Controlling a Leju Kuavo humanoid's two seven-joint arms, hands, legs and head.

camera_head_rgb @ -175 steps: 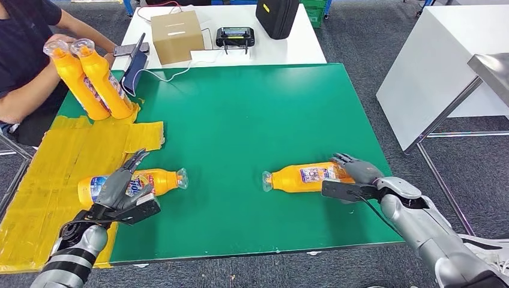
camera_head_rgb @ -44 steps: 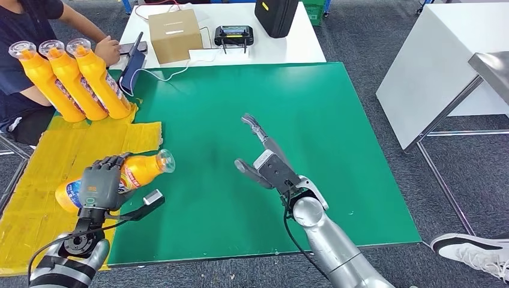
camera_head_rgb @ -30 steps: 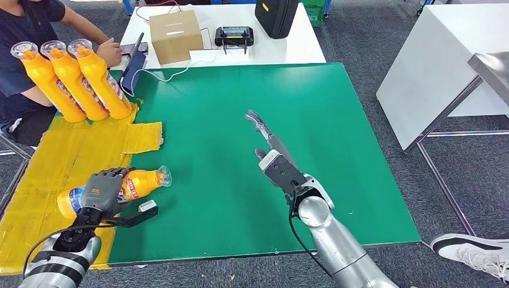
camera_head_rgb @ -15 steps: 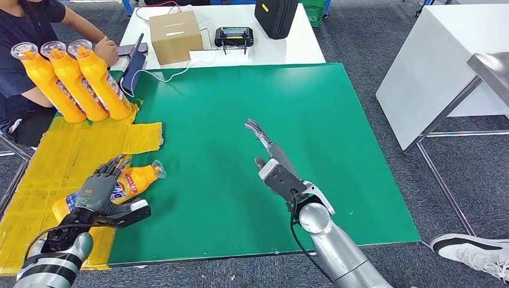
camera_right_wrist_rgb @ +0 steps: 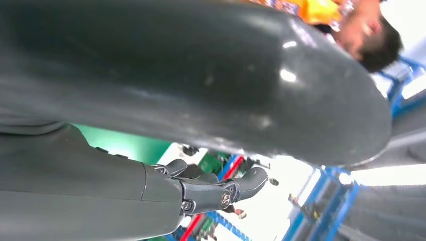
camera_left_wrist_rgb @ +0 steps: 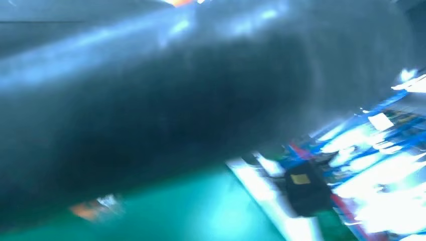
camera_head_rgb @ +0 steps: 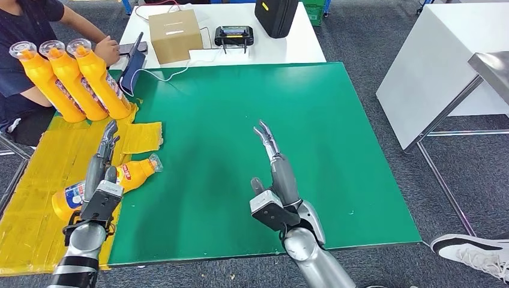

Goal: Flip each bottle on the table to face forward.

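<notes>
An orange bottle (camera_head_rgb: pixel 133 174) lies on its side across the edge of the yellow sheet (camera_head_rgb: pixel 42 174), its clear cap pointing toward the green mat (camera_head_rgb: pixel 240 108). My left hand (camera_head_rgb: pixel 99 180) hovers over the bottle's middle with straight, spread fingers and holds nothing. My right hand (camera_head_rgb: pixel 277 177) is raised over the mat's near centre, fingers stretched forward, empty; its dark fingers (camera_right_wrist_rgb: pixel 216 191) also appear in the right wrist view. Three orange bottles (camera_head_rgb: pixel 72 81) stand in a row at the far left. The left wrist view is a dark blur.
A person (camera_head_rgb: pixel 27 30) sits at the far left behind the standing bottles. A cardboard box (camera_head_rgb: pixel 176 35), a controller (camera_head_rgb: pixel 234 36) and a black case (camera_head_rgb: pixel 276 17) sit on the white table beyond the mat. Another white table (camera_head_rgb: pixel 432 66) stands to the right.
My left hand has let go of the bottle, which now lies on the yellow sheet, and its fingers have straightened. My right hand has drawn back toward me.
</notes>
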